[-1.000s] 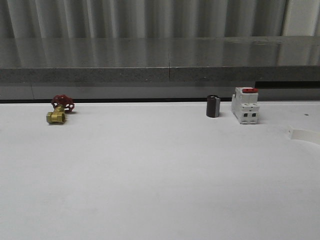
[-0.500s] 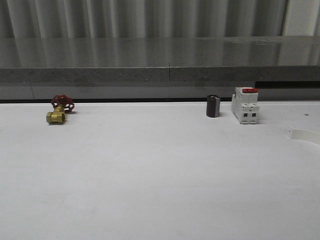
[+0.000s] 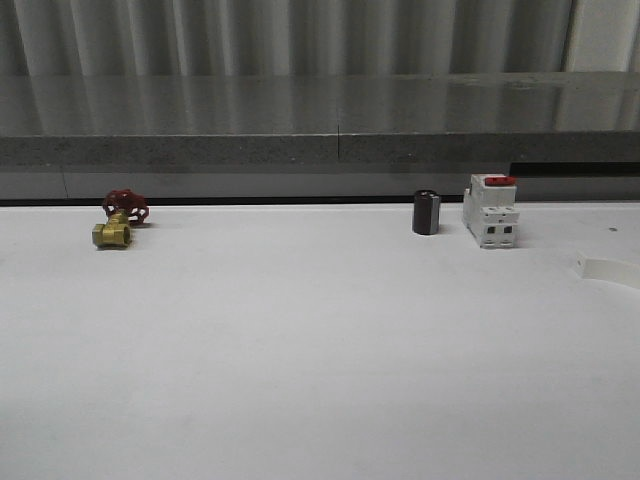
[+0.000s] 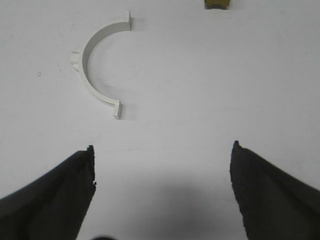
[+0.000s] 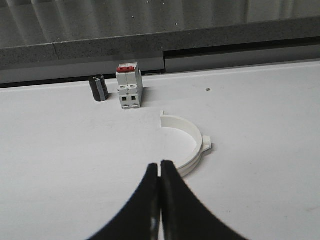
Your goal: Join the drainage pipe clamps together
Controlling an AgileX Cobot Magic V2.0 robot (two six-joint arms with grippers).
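One white half-ring drainage pipe clamp (image 4: 86, 70) lies flat on the white table ahead of my left gripper (image 4: 162, 150), which is open and holds nothing. It lies a good way off the fingertips. The other clamp half (image 5: 192, 159) lies just beyond and to one side of my right gripper (image 5: 160, 163). That gripper's fingers are shut together with nothing between them. In the front view this second half (image 3: 610, 268) shows at the table's right edge, partly cut off.
A brass valve with a red handle (image 3: 118, 222) sits at the back left, its brass end (image 4: 216, 4) beyond the left clamp half. A black cylinder (image 3: 426, 213) and a white breaker with a red top (image 3: 490, 211) stand at the back right. A grey ledge (image 3: 320, 150) runs behind the table.
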